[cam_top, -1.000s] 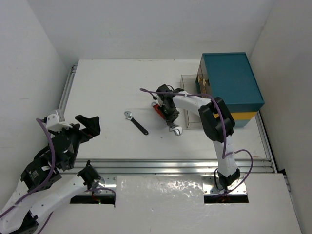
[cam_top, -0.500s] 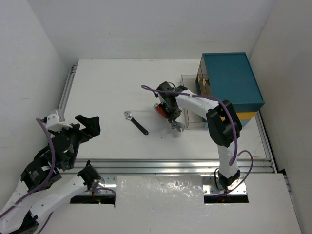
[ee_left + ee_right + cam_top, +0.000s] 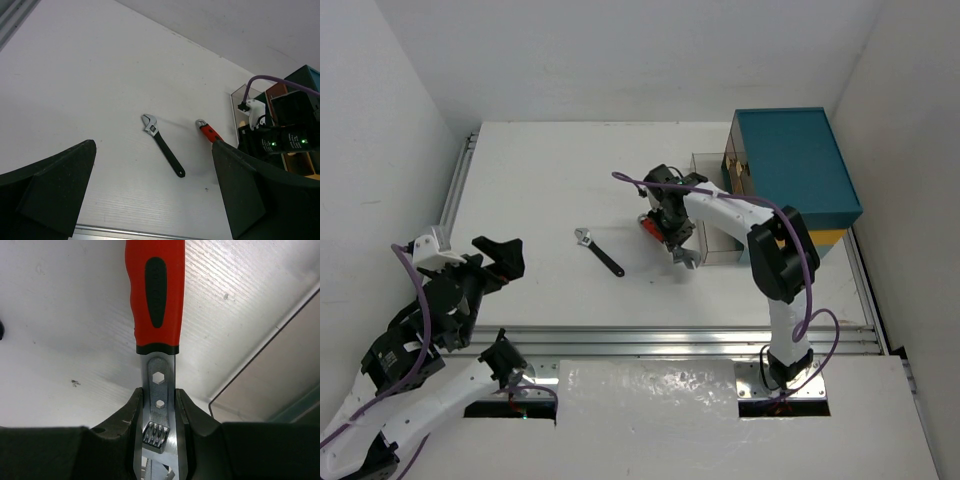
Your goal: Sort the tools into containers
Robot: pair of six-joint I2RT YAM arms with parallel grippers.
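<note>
We read this as robotics lab test cell, not home or shop. White table point(image 3: 530, 180) boxed in by plain white walls point(image 3: 620, 50) on three sides. Aluminium rails point(image 3: 670, 340) run along near and left table edges (same extrusion glimpsed in left wrist view). Two white-and-black arms bolted at near edge, purple cables point(image 3: 775, 235) looped over them. We note only sparse props on surface: teal box point(image 3: 795, 175), clear open bin, black-handled wrench point(image 3: 598, 251), red-handled wrench at right gripper.
</note>
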